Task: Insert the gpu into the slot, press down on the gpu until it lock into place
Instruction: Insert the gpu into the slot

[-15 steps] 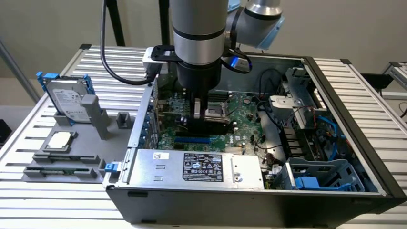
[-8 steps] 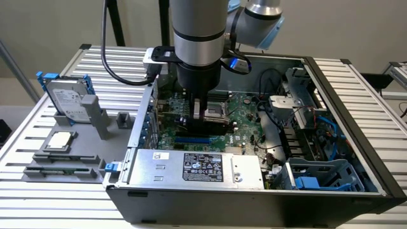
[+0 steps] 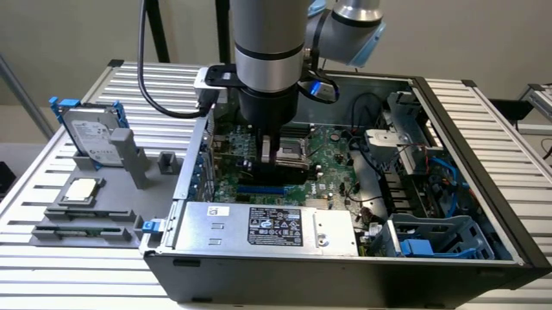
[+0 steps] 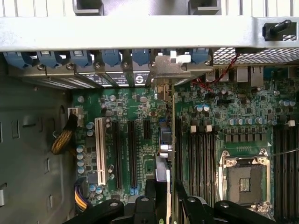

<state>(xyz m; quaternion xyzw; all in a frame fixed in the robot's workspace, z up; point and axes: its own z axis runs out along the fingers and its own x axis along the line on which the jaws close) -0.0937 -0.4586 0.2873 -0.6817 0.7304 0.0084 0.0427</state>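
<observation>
My fingers (image 3: 278, 155) grip the gpu (image 3: 289, 169) edge-up, its long axis over the slot (image 3: 261, 191) toward six o'clock.

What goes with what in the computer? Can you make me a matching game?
Things:
1. gpu
2. slot
3. power-supply box
4. hard drive

Descriptions:
A. bright blue strip on the motherboard
B. silver, with a black label
C. outside the case, upright in a grey stand
D. black card held in the gripper

Pairs: 1-D, 2-A, 3-B, 4-C
</observation>
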